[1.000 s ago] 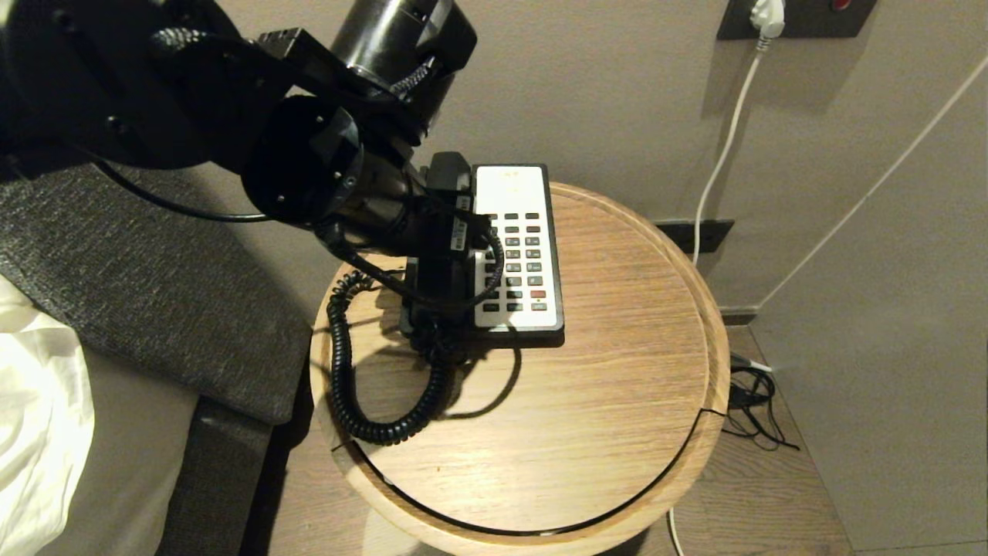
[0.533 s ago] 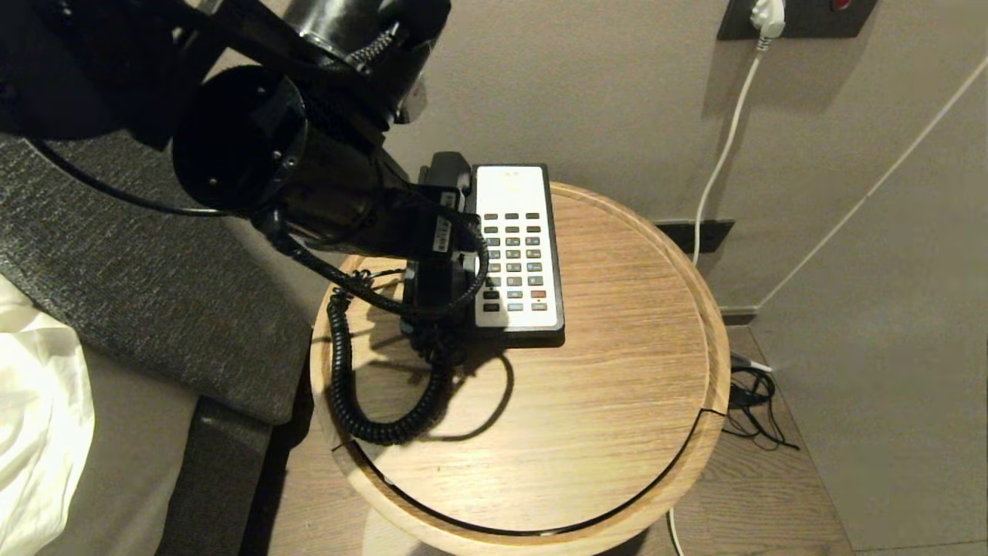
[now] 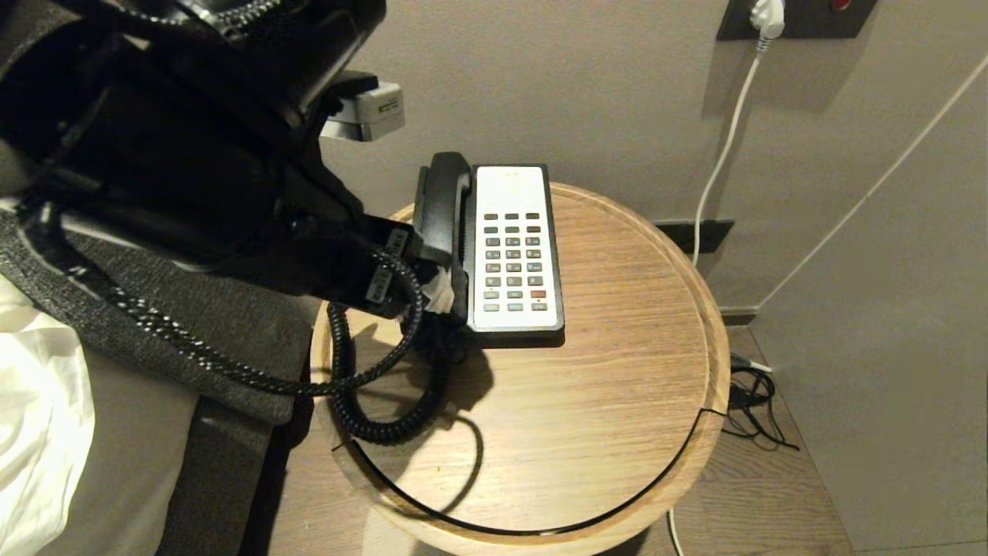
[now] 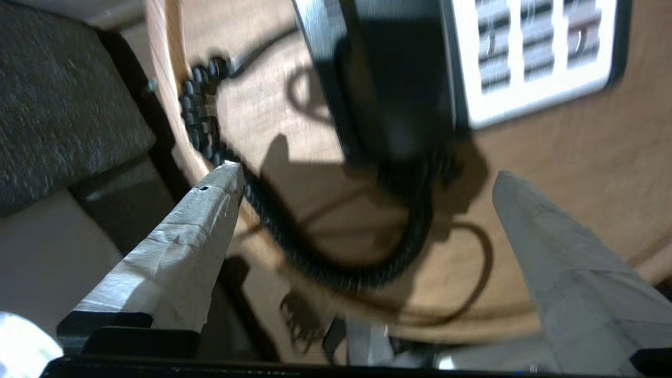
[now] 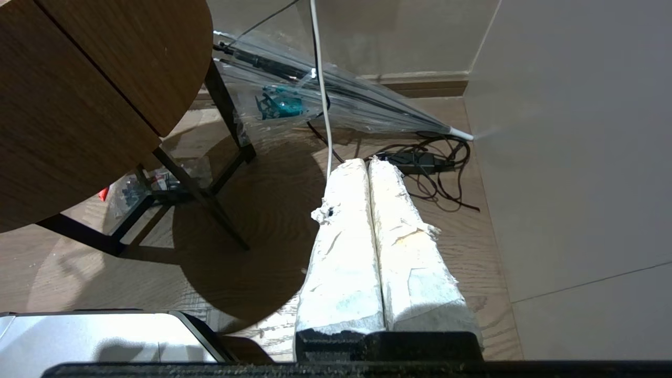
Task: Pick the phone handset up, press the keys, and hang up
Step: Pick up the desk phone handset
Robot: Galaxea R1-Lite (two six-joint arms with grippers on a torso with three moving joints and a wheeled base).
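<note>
The black phone handset (image 3: pixel 441 207) lies in its cradle on the left side of the phone base, beside the white faceplate with the keys (image 3: pixel 513 262). Its coiled cord (image 3: pixel 347 394) loops over the table. My left gripper (image 3: pixel 434 295) hangs at the handset's near end, coming in from the left, open and holding nothing. In the left wrist view the taped fingers (image 4: pixel 210 210) stand wide apart, with the handset (image 4: pixel 394 79) and cord (image 4: pixel 325 262) beyond them and some keys (image 4: pixel 535 47) at the edge. My right gripper (image 5: pixel 367 164) is parked low over the floor, shut and empty.
The phone stands at the back left of a round wooden table (image 3: pixel 617 363) against the wall. A grey cushion (image 3: pixel 154 309) and white bedding lie to the left. A white cable (image 3: pixel 718 162) hangs from a wall socket. A folded umbrella (image 5: pixel 341 100) and cables (image 5: pixel 436 168) lie on the floor.
My left arm has drawn back to the left, off the top of the handset, which now shows except for part of its near end. The handset and base have not moved.
</note>
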